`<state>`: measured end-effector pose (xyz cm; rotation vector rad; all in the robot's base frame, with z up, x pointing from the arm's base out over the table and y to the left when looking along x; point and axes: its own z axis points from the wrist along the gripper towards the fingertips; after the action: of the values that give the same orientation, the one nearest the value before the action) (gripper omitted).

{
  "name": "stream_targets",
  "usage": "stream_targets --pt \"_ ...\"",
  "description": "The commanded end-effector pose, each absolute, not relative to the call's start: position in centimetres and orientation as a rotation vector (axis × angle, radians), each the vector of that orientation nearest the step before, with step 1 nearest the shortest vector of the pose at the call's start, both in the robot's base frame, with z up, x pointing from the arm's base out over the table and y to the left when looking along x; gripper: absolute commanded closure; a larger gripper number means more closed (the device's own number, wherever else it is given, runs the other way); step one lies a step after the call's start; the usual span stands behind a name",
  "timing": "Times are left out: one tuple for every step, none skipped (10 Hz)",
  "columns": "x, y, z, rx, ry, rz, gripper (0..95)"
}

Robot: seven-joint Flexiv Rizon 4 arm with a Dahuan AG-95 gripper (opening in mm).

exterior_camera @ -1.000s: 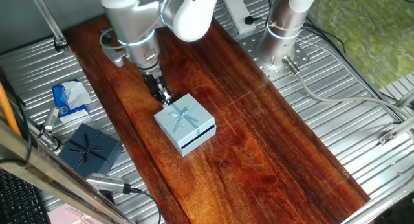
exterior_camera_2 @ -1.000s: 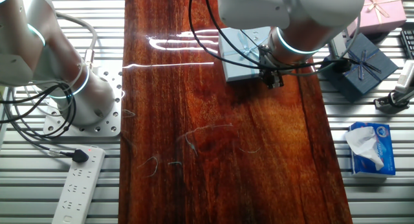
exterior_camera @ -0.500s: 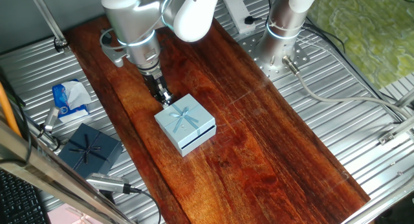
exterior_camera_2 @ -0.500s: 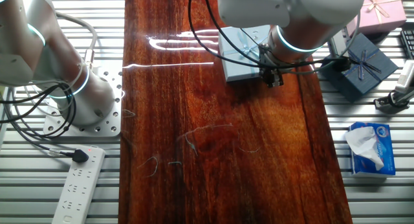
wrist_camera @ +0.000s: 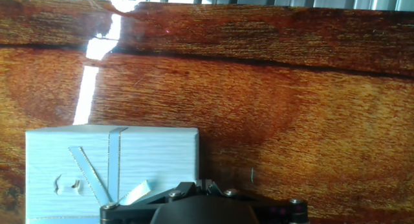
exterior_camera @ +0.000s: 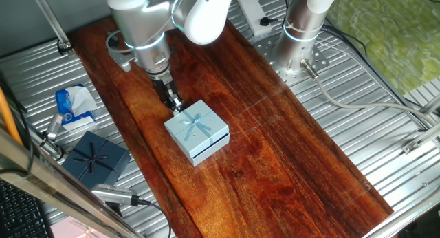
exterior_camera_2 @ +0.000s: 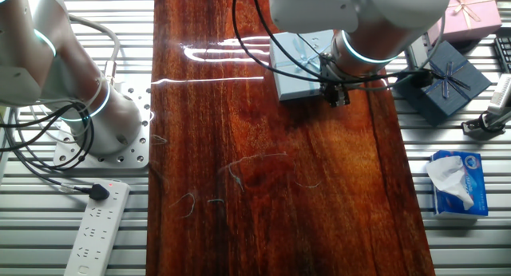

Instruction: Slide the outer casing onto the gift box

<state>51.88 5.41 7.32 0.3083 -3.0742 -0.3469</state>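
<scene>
Casing (exterior_camera: pixel 196 130) nearly covers the gift box (exterior_camera: pixel 208 150); fingers (exterior_camera: pixel 176 104), apparently clenched empty, need one final push.

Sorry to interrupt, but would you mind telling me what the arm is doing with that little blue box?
The arm's gripper is above the wooden table, right against one edge of the outer casing, the light blue sleeve with the bow. The casing appears to sit almost fully over the gift box, with only a dark slit showing on one side. The fingers look closed, holding nothing.
</scene>
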Motion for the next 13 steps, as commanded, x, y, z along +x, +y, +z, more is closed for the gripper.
stream_targets --pt "51.85 5.43 7.45 0.307 -3.073 -0.347 95.0" --pt "51.86 5.43 7.56 0.305 -3.072 -0.348 95.0" --pt "51.85 5.44 7.61 0.304 -3.071 -0.347 95.0" --pt "51.85 5.45 7.63 0.305 -3.07 -0.347 95.0" --pt "51.84 5.44 7.63 0.314 -3.07 -0.346 95.0" --pt "51.84 5.44 7.64 0.321 -3.071 -0.344 95.0" --pt "51.85 5.44 7.64 0.327 -3.073 -0.343 95.0" --pt "51.85 5.44 7.64 0.329 -3.074 -0.342 95.0" --pt "51.85 5.44 7.64 0.329 -3.075 -0.339 95.0" --pt "51.84 5.44 7.64 0.329 -3.077 -0.323 95.0" --pt "51.84 5.44 7.64 0.329 -3.077 -0.32 95.0" --pt "51.85 5.44 7.64 0.33 -3.076 -0.317 95.0" --pt "51.84 5.44 7.63 0.335 -3.075 -0.312 95.0"
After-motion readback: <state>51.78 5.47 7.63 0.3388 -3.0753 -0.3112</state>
